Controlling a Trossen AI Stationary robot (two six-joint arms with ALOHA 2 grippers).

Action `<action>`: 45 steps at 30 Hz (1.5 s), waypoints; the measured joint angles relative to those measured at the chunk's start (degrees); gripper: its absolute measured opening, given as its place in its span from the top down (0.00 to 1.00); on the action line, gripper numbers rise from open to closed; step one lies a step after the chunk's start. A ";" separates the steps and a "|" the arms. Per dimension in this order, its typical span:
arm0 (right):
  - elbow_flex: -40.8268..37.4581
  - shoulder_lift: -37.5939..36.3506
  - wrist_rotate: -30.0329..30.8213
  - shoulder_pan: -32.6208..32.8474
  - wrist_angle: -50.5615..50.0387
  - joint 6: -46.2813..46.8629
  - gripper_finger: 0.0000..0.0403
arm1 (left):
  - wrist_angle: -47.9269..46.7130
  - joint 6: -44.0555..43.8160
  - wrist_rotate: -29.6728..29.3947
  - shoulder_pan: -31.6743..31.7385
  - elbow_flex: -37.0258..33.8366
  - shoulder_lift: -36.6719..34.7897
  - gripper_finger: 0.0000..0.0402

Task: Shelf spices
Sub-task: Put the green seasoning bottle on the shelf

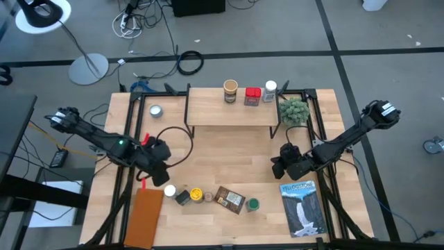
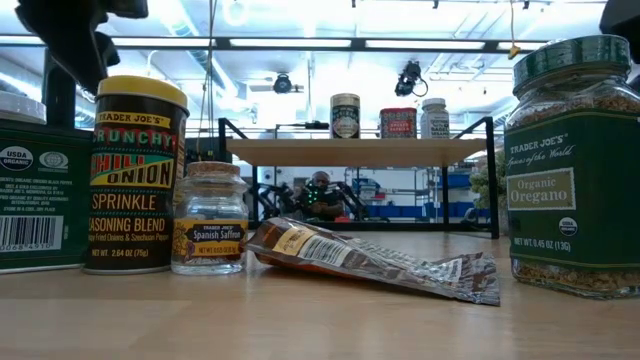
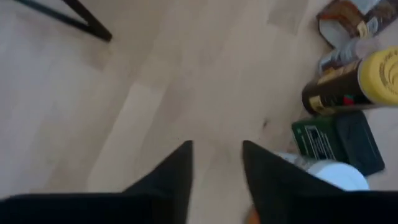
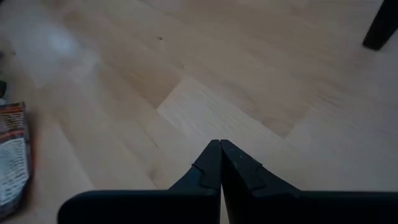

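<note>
High view: left tool (image 1: 161,177) tilts over white-capped jar (image 1: 169,190).

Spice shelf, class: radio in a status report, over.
Left gripper open beside white-capped jar, holding nothing. Right gripper shut, empty, over bare table. Three spices on shelf; the rest wait along the table's front edge. Nothing blocking.

We are in a robotics lab: a wooden worktop (image 1: 229,160) on a black metal frame, loose cables (image 1: 142,21) across grey floor tiles (image 1: 388,28), ceiling strip lights (image 2: 400,43) and distant equipment racks.
</note>
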 joint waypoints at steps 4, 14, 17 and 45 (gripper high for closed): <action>0.00 0.00 -0.52 0.04 1.29 -0.53 0.99 | -3.29 -1.95 2.11 -0.07 0.00 -0.02 0.92; 0.00 -0.02 -2.29 0.04 1.99 -5.24 0.98 | -3.68 -1.75 -0.07 -0.07 0.00 -0.02 0.98; 0.00 -0.02 -2.57 -0.48 2.60 -9.31 0.98 | -3.67 -1.71 -1.50 -0.05 0.00 -0.02 0.98; 0.00 -0.02 -21.69 1.93 10.71 -10.99 0.59 | -1.87 -1.69 -6.57 -0.07 0.00 -0.04 0.99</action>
